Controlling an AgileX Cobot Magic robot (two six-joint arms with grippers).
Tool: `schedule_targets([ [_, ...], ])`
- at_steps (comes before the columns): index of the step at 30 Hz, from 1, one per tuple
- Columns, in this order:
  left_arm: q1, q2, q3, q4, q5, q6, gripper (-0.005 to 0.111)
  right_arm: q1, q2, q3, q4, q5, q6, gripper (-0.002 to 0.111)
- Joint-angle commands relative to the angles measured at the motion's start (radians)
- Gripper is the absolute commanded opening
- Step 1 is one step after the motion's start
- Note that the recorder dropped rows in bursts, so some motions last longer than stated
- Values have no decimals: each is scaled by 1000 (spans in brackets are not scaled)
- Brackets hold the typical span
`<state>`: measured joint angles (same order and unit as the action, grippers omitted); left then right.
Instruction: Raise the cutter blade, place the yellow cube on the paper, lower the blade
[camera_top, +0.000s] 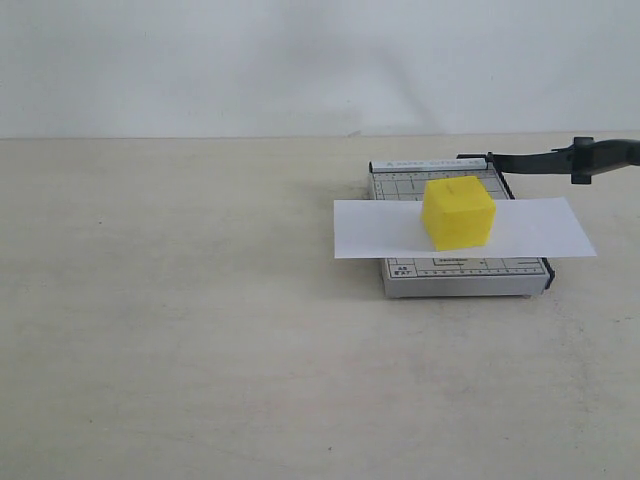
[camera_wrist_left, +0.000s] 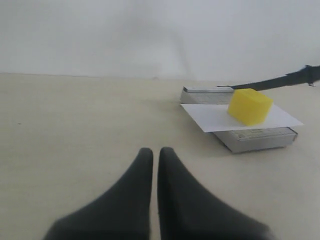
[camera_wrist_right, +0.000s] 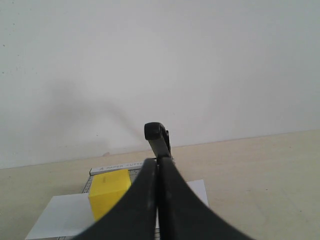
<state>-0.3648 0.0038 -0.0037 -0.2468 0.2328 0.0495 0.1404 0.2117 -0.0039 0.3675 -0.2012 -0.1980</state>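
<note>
The yellow cube (camera_top: 458, 212) sits on the white paper (camera_top: 380, 228), which lies across the grey trimmer base (camera_top: 460, 275). The cutter blade (camera_top: 540, 160) is raised, angling up to the right from its hinge at the base's far corner. Neither gripper shows in the exterior view. My left gripper (camera_wrist_left: 156, 150) is shut and empty above bare table, well short of the cube (camera_wrist_left: 250, 106) and paper (camera_wrist_left: 210, 116). My right gripper (camera_wrist_right: 158, 161) is shut, with the blade's handle end (camera_wrist_right: 156, 132) rising just beyond its tips; whether they touch I cannot tell. The cube (camera_wrist_right: 109, 192) lies beside its fingers.
A plain white wall stands behind the beige table (camera_top: 180, 330). The paper overhangs both sides of the base. The blade handle reaches the right edge of the exterior view.
</note>
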Motion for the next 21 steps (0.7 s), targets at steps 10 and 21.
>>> schedule_targets([
  [10, 133, -4, 4, 4, 0, -3, 4, -2, -5, 4, -6, -21, 25, 0],
  [21, 175, -4, 4, 127, 72, -3, 4, -2, 9, -63, -9, 182, 140, 21],
])
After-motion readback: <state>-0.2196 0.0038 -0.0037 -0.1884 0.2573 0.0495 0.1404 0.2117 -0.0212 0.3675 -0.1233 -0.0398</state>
